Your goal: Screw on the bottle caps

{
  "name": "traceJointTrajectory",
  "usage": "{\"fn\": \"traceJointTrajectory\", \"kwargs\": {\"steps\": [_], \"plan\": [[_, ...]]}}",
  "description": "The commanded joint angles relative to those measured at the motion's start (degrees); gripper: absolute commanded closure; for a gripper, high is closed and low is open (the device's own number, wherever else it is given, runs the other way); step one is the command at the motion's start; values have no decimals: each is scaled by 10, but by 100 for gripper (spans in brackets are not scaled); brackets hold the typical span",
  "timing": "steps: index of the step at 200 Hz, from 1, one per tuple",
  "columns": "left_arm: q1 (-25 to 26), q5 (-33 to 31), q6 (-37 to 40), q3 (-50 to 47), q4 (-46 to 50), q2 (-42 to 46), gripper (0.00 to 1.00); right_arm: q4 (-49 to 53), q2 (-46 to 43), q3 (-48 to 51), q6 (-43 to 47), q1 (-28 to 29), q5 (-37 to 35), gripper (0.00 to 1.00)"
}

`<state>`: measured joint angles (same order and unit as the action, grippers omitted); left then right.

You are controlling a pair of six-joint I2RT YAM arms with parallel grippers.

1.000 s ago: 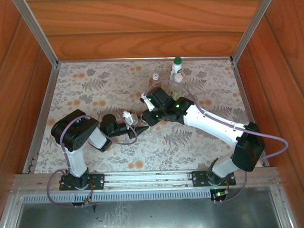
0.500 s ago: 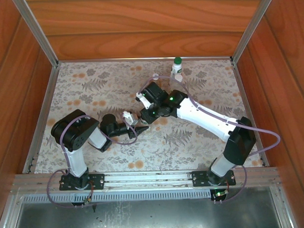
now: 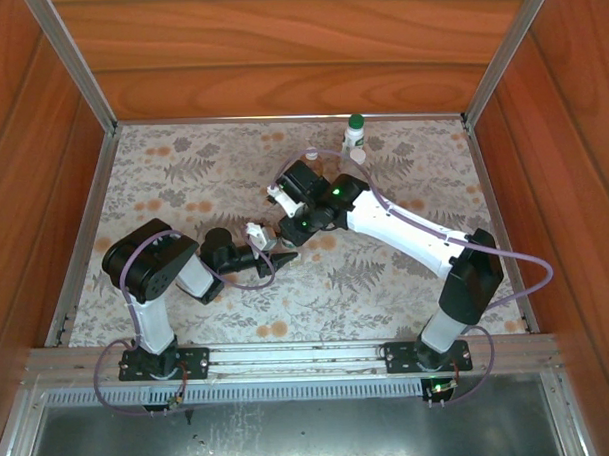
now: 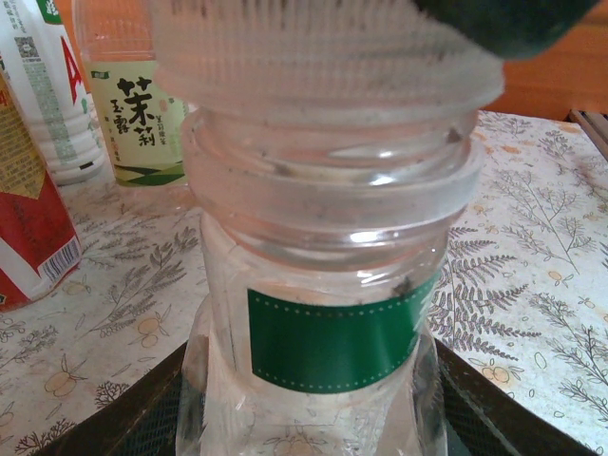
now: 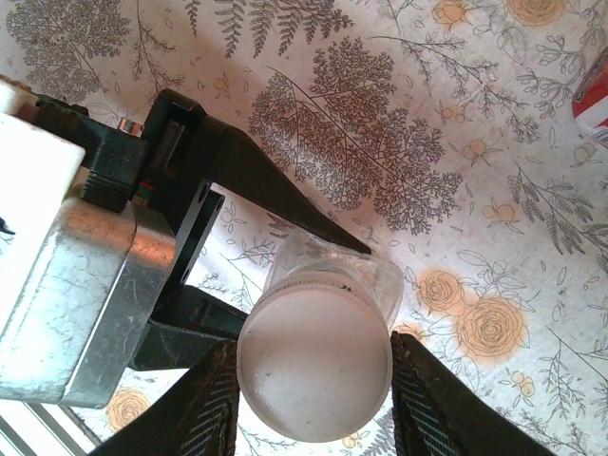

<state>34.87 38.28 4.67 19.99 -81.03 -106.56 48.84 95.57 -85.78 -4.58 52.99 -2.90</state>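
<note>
Three other bottles are crowding the 10 o'clock side of the clear bottle [image 4: 323, 342] in the left wrist view: a white bottle [image 4: 47, 95], a tea-label bottle [image 4: 133, 104] and a red-label bottle [image 4: 28, 218]. All are standing apart from it on the floral table [image 4: 532, 237]. The clear bottle is standing upright near the table's middle, long axis vertical, mouth pointing up. The left gripper [image 3: 278, 257] is clamping its body from both sides. The white cap [image 5: 313, 366] is sitting level on the neck, and the right gripper [image 5: 312, 344] is pinching it narrowly at 9 and 3 o'clock.
</note>
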Motion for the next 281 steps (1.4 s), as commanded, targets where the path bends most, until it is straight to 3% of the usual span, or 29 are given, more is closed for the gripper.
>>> {"fn": "traceJointTrajectory", "kwargs": {"steps": [1,77,123,143,162,185,232,281], "plan": [[-1,5,9,2,21,-7,47,25,5,21,-4,10,3,59],[-2,5,9,1,24,-5,47,6,-22,24,-12,11,4,51],[-2,6,8,4,25,-7,47,-22,-56,36,-24,10,-4,29],[-2,6,9,3,26,-7,47,-62,-83,62,-40,8,-6,28],[-2,7,8,5,26,-8,47,-80,-96,75,-51,0,-7,30],[-2,7,9,4,26,-7,47,-71,-88,76,-62,-17,-7,48],[-2,6,9,2,27,-5,47,-66,-63,74,-59,-30,2,63],[-2,7,9,2,28,-5,47,-69,-58,90,-67,-36,12,69]]}}
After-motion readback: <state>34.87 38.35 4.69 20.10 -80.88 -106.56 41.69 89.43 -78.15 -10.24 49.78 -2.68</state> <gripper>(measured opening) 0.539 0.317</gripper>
